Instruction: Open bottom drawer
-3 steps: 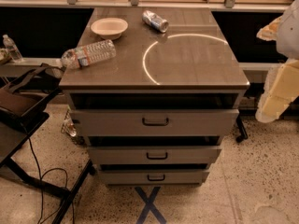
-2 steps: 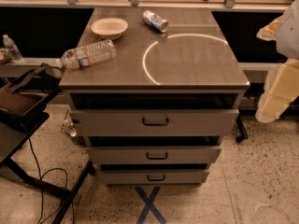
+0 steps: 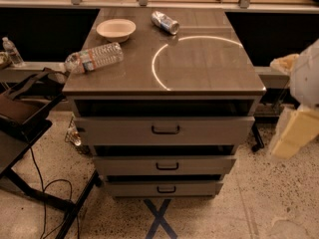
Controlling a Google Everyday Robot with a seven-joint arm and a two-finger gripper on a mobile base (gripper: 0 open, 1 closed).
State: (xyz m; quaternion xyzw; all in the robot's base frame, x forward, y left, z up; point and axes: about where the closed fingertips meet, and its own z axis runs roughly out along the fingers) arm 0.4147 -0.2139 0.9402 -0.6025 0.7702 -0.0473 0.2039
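Observation:
The bottom drawer (image 3: 164,188) is the lowest of three grey drawers in the cabinet, with a low front and a small black loop handle (image 3: 166,189). It sits just below the middle drawer (image 3: 164,166), with only a thin dark gap showing above its front. The taller top drawer (image 3: 164,130) is above both. My gripper (image 3: 295,132) is at the right edge of the camera view, a cream and white shape close to the lens. It is beside the cabinet's right side, well apart from the drawer handles and holding nothing that I can see.
On the cabinet top (image 3: 199,63) lie a white bowl (image 3: 115,30), a plastic water bottle (image 3: 93,58) on its side and a can (image 3: 165,22). A blue tape X (image 3: 159,218) marks the floor in front. A black stand with a bag (image 3: 20,108) and cables (image 3: 45,193) are at the left.

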